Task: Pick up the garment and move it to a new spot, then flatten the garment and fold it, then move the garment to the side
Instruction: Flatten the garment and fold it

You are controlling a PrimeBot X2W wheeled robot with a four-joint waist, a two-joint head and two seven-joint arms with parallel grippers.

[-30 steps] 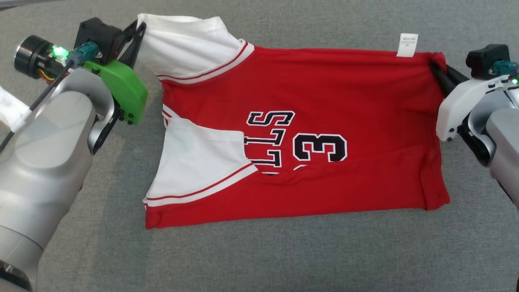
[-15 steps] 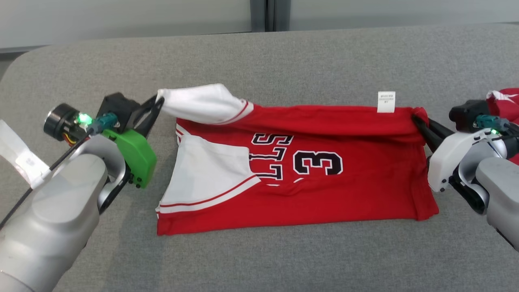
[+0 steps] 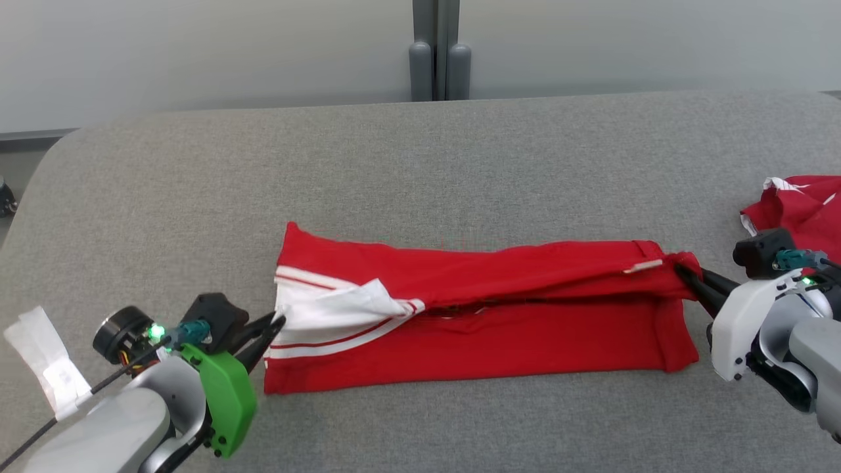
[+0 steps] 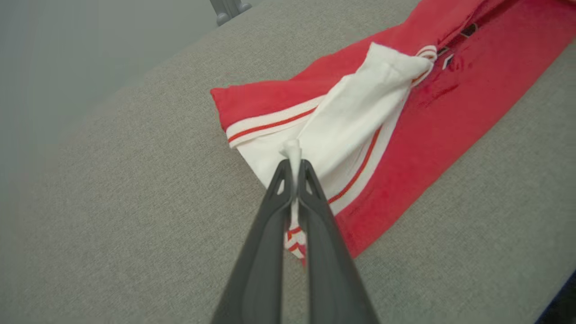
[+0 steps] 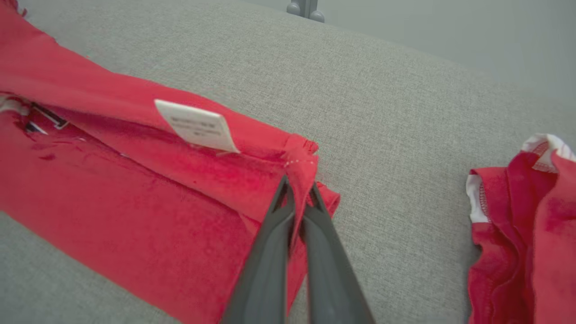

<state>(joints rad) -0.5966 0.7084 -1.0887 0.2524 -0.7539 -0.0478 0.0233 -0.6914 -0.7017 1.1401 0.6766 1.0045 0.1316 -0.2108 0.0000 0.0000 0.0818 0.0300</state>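
Fold half-made at the centre of the counter (image 3: 420, 164), we hold the red garment (image 3: 493, 328) clenched in our left gripper (image 3: 276, 322) at eight o'clock and right gripper (image 3: 683, 270) at three, where an uneven tug could skew the layers.

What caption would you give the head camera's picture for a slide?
The left gripper and right gripper pinch opposite ends of the red jersey, folded lengthwise on a grey table.

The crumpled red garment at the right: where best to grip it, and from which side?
Probably the crumpled garment's white-trimmed edge, coming from the folded jersey's side: that edge stands up from the table and faces that way; the rest runs past the frame.
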